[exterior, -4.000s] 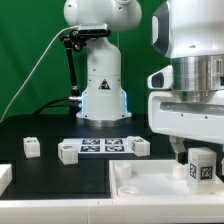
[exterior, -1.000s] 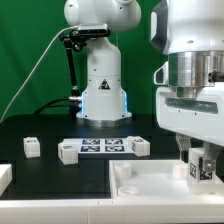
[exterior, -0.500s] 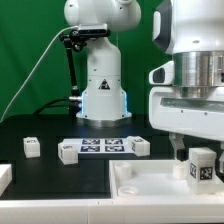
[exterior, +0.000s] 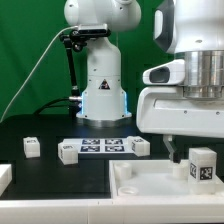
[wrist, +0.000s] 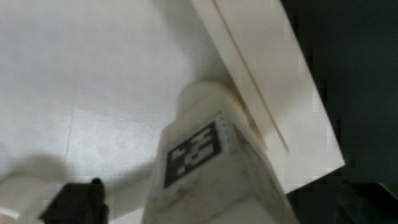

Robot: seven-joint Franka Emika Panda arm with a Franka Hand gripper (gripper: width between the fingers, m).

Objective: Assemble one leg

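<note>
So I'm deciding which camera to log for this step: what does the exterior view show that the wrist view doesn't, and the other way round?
Only the exterior view shows the wider scene: the marker board, a loose leg on the black table, the robot's own base and the green backdrop. Only the wrist view shows a close look down the standing leg with a dark fingertip on each side of it. Both show that leg, its marker tag, and the large white panel it stands on. The gripper is open.
</note>
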